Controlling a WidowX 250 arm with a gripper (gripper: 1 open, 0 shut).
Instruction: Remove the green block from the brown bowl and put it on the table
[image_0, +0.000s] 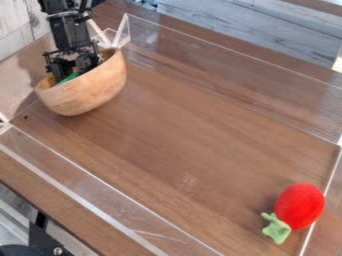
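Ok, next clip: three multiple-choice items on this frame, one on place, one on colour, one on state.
1. Where is the bowl?
A. far-left corner of the table
B. table centre
C. beside the plush fruit

2. What colour is the block?
A. red
B. blue
C. green

3. Where is the block?
A. lying on the table
B. between the fingers of the gripper, over the bowl
C. beside the fruit

Answers:
1 A, the bowl sits by the far-left edging.
2 C, green shows between the black fingers.
3 B, the gripper is in the bowl around it.

The tool (70, 68) hides most of the green block (70, 72).
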